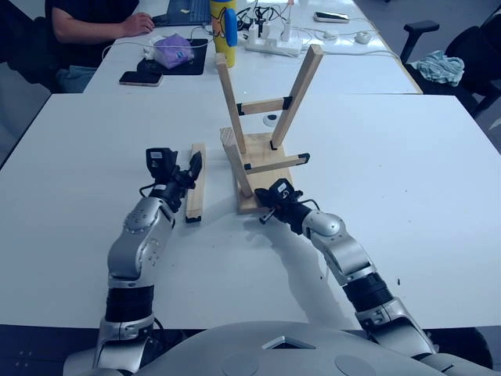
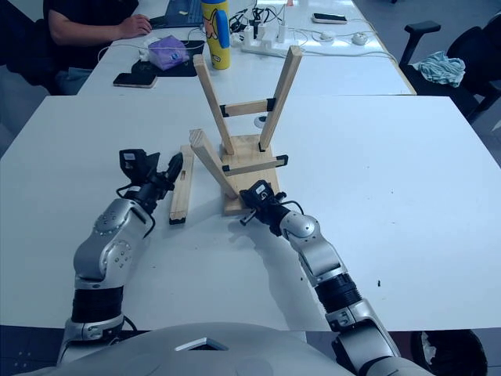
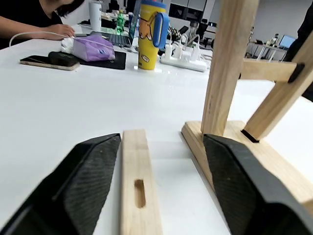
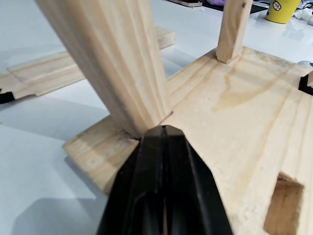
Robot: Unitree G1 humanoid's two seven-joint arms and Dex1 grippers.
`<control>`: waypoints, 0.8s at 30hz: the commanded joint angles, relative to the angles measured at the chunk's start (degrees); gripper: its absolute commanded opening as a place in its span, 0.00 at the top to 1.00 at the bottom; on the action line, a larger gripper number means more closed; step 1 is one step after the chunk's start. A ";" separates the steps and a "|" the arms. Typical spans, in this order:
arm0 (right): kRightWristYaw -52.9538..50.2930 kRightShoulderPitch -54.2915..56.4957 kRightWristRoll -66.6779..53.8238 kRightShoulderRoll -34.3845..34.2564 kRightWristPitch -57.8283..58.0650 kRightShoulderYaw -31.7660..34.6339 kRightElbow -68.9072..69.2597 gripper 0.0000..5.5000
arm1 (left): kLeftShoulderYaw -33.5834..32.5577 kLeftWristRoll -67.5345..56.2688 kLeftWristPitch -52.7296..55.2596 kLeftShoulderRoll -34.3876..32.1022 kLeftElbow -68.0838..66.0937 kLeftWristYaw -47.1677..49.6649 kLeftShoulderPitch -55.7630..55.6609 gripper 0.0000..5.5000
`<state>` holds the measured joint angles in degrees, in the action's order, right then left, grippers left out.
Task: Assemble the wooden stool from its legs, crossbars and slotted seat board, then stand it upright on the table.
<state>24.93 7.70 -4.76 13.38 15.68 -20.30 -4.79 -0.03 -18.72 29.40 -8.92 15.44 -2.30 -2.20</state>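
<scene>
The slotted seat board (image 1: 258, 146) lies flat at the middle of the white tabletop (image 1: 391, 172), its long axis running away from the robot. Three pale, square-section wooden legs rise from it: two tall ones (image 1: 228, 94) splay upward and apart, and a third (image 1: 239, 168) leans at the near end. One crossbar (image 1: 264, 106) with black ends bridges the tall two; another juts from the leaning leg, its far end free. A fourth leg (image 1: 196, 182) lies loose and flat just left of the board and parallel to it, with a small oblong slot in its upper face. The left tool (image 1: 193, 166) is spread wide, its ribbed pads (image 3: 88, 181) straddling that leg's far end. The right tool (image 4: 163, 134) is clenched on nothing, its tip touching the leaning leg's base.
</scene>
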 commanded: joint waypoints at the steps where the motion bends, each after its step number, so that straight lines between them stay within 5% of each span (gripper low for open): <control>1: 0.27 -4.23 3.27 2.00 6.84 -1.86 -6.87 1.00 | 4.26 5.51 2.80 0.32 -1.34 1.95 1.10 0.31; 12: 0.85 -3.18 3.21 1.56 7.57 -2.71 -6.25 1.00 | 5.90 11.93 10.49 2.12 -4.61 4.86 0.43 0.31; 24: -0.35 -3.45 3.25 0.24 7.97 -2.91 -5.76 1.00 | 0.74 9.71 20.79 4.89 -6.73 4.21 1.01 0.31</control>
<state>24.78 8.90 -4.32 12.90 16.93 -20.93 -5.20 1.34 -8.37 47.20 -4.50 10.96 2.61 -2.45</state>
